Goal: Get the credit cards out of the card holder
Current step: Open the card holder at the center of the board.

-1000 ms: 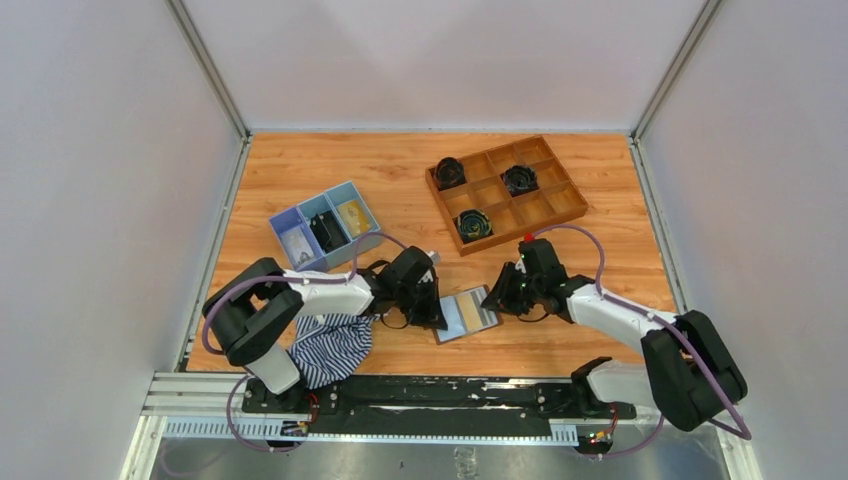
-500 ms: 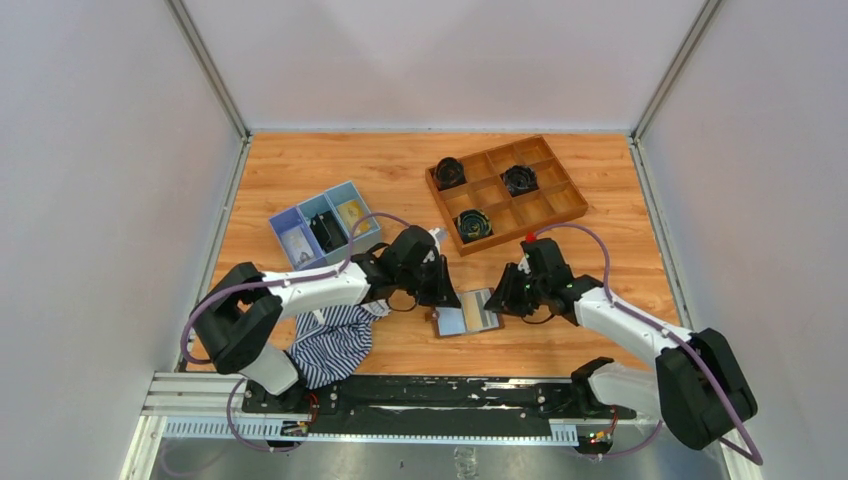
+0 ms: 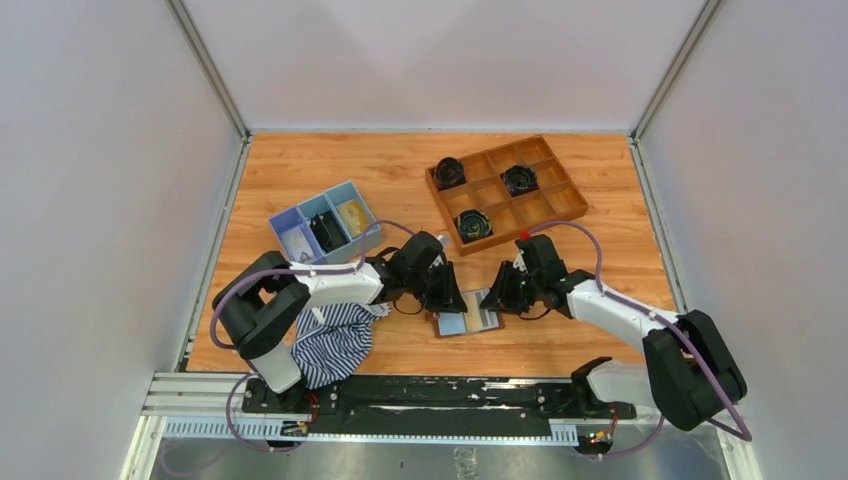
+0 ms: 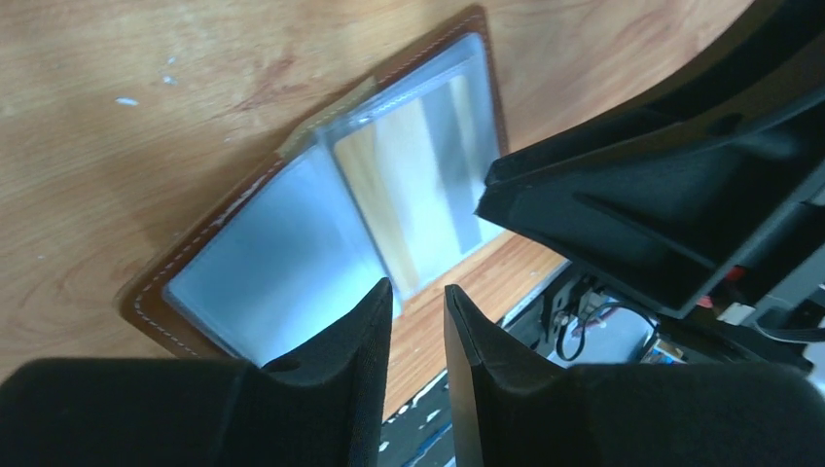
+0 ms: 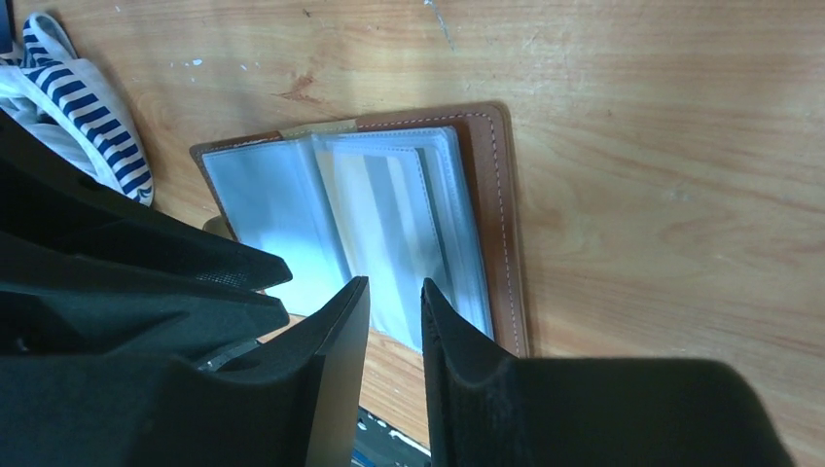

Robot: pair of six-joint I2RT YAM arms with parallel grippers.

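Observation:
The card holder (image 3: 468, 314) lies open on the wooden table, brown cover down, pale glossy sleeves up. A tan and grey striped card (image 4: 418, 185) shows inside one sleeve. My left gripper (image 3: 448, 297) is over the holder's left edge, jaws almost together and empty. In the left wrist view the gripper (image 4: 418, 287) hangs over the near edge of the holder (image 4: 282, 263). My right gripper (image 3: 500, 296) is at the holder's right edge, jaws also nearly together and empty. In the right wrist view the gripper (image 5: 394, 282) points at the sleeves (image 5: 389, 224).
A light-blue compartment tray (image 3: 325, 226) stands at the back left. A brown wooden grid tray (image 3: 507, 190) with black coiled items stands at the back right. A blue-striped cloth (image 3: 333, 342) lies under the left arm, beside the front rail (image 3: 400, 395).
My left gripper has moved right and slightly away from me, onto the holder's left edge. The holder has shifted a little. My right gripper has stayed at the right edge.

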